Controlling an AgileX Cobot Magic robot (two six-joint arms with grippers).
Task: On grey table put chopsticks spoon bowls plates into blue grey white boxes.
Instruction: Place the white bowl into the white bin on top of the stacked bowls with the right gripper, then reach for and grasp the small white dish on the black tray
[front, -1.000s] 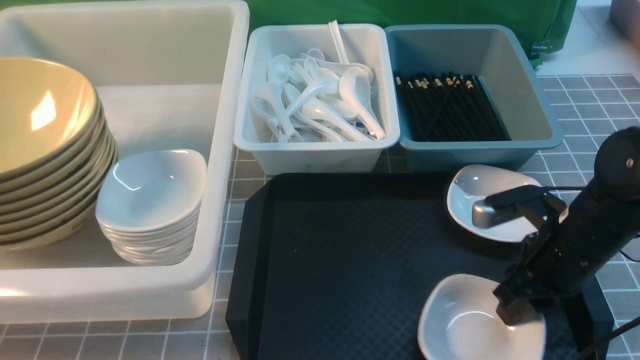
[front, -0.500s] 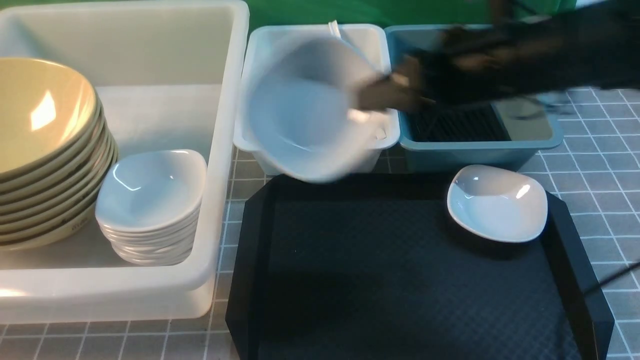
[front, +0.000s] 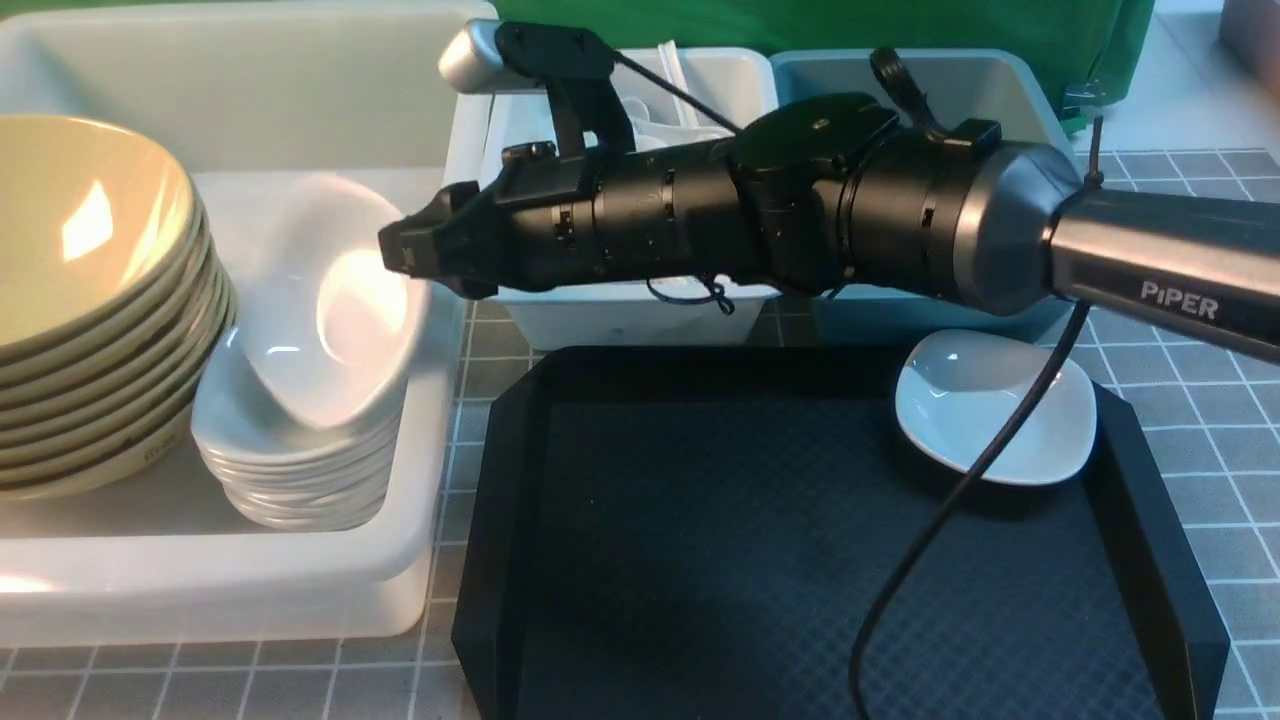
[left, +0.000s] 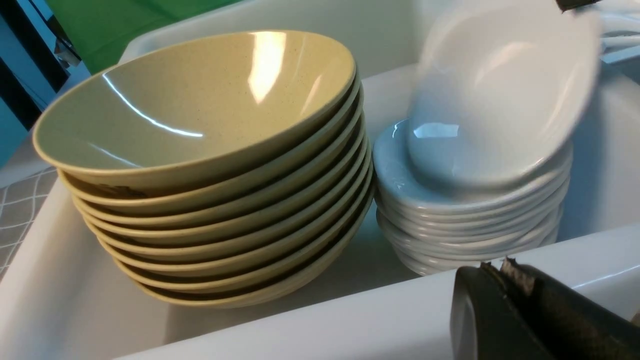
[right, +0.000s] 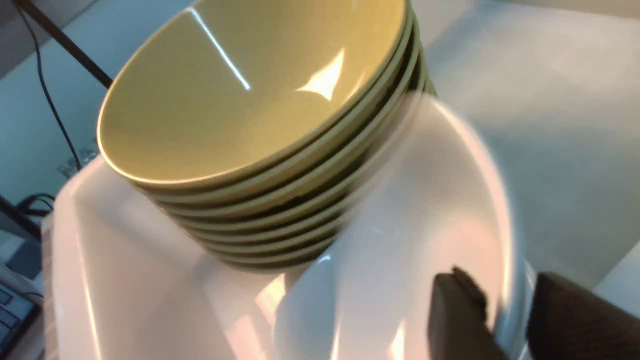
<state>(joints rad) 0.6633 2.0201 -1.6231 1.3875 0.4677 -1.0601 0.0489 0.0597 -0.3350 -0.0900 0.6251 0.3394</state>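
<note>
Item: one white plate (front: 335, 310), tilted atop the plate stack (front: 300, 480) at centre-left of frame, lay just left of my right pincer (front: 398, 250), jaws apart astride its rim.

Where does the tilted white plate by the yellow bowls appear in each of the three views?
Front view: the tilted white plate is over the white plate stack, right of the yellow bowl stack.
Left wrist view: blurred, over that plate stack, beside the bowls.
Right wrist view: blurred, in front of the bowls.
Shared landmark: the yellow bowl stack.
</note>
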